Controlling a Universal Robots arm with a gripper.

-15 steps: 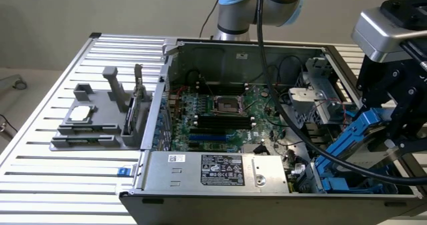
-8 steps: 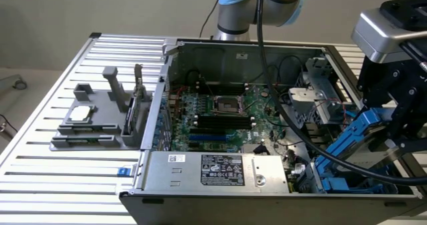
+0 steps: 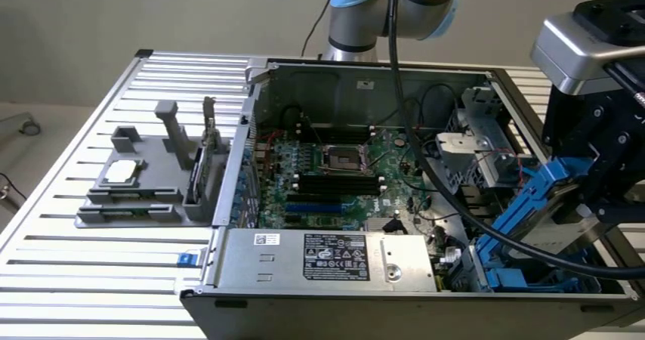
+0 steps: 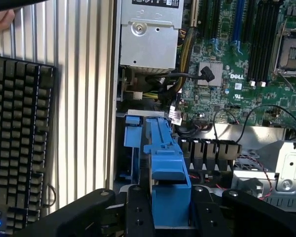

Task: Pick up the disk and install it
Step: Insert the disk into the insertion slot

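Currently the pincer (image 4: 170, 217) clasps the disk (image 4: 165, 163) by its blue carrier, one finger against each side; the disk stands tilted inside the open computer case (image 3: 333, 83).

The bright blue plastic-framed disk (image 4: 170, 168) is standing beside a green motherboard (image 4: 246, 74), well apart from a black keyboard (image 4: 19, 138).

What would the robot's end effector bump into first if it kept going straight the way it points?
Most likely the disk: its blue carrier sits right ahead of the end effector, inside the computer case. How much gap is left is hard to tell.
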